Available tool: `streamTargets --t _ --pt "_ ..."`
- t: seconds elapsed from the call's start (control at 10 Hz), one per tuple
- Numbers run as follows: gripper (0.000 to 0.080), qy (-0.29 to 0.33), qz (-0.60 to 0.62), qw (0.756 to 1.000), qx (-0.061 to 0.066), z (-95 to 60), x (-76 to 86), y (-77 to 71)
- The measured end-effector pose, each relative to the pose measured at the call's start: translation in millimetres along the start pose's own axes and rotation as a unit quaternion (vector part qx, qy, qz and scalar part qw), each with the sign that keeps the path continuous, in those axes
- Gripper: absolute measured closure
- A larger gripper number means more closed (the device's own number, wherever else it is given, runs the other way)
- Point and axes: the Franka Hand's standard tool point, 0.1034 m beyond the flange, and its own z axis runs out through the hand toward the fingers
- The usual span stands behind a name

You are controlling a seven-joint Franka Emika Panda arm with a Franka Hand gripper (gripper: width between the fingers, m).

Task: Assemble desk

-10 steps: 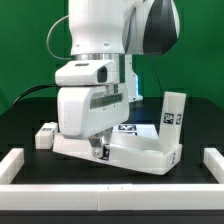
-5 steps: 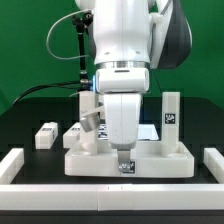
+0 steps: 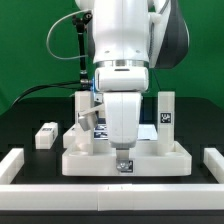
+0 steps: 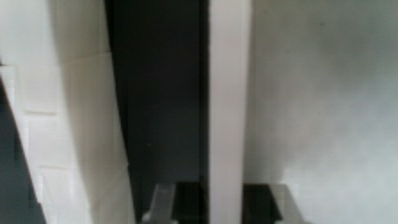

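Note:
The white desk tabletop (image 3: pixel 160 156) lies on the black table with its rim up. One upright leg (image 3: pixel 168 112) stands on its far right corner. Another leg (image 3: pixel 84 116) stands at its far left. My gripper (image 3: pixel 123 163) points straight down at the middle of the near rim and is shut on it. In the wrist view the rim (image 4: pixel 228 90) runs as a narrow white strip between my two fingertips (image 4: pixel 185 203). A loose leg (image 3: pixel 45 135) lies on the table at the exterior view's left.
White border bars frame the work area at the exterior view's left (image 3: pixel 18 165), right (image 3: pixel 212 160) and front (image 3: pixel 110 196). The front bar shows beside the rim in the wrist view (image 4: pixel 71 120). The arm's body hides the tabletop's middle.
The tabletop has been turned from a slanted pose to square with the front bar, with my gripper moving toward the middle. In the last half second it shifted only slightly.

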Motion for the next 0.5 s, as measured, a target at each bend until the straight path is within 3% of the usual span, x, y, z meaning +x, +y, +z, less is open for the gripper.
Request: streamTargets --t 0.5 --pt "0.0735 0.018 0.001 1.000 -0.015 11.6 44.2 29.9"
